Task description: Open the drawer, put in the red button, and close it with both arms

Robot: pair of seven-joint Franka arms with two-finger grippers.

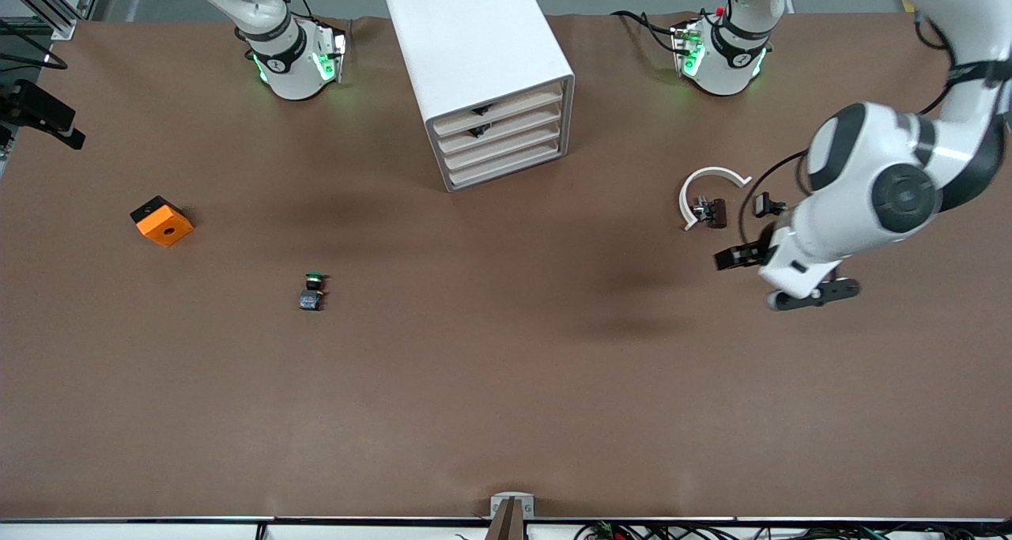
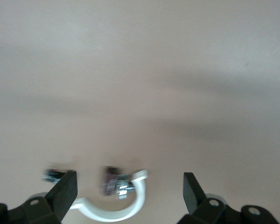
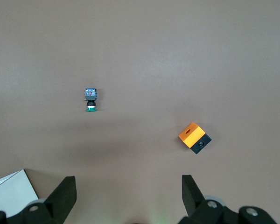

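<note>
The white cabinet [image 1: 474,42] stands at the robots' edge of the table, all four drawers shut. The drawer [image 1: 506,129], second from the top, is closed. The red button [image 1: 714,211] lies on its side on the table, touching a white curved ring [image 1: 711,178], toward the left arm's end. It also shows, blurred, in the left wrist view [image 2: 113,179]. My left gripper [image 1: 763,281] is open and empty in the air, just beside the button; its fingers [image 2: 65,191] stand wide apart. My right gripper [image 3: 128,196] is open and empty, high over the table; it is at the left edge of the front view.
A green-capped button [image 1: 314,291] lies toward the right arm's end, also in the right wrist view [image 3: 90,99]. An orange and black block [image 1: 162,221] sits nearer that end, also in the right wrist view [image 3: 193,136]. The cabinet's corner [image 3: 9,191] shows there too.
</note>
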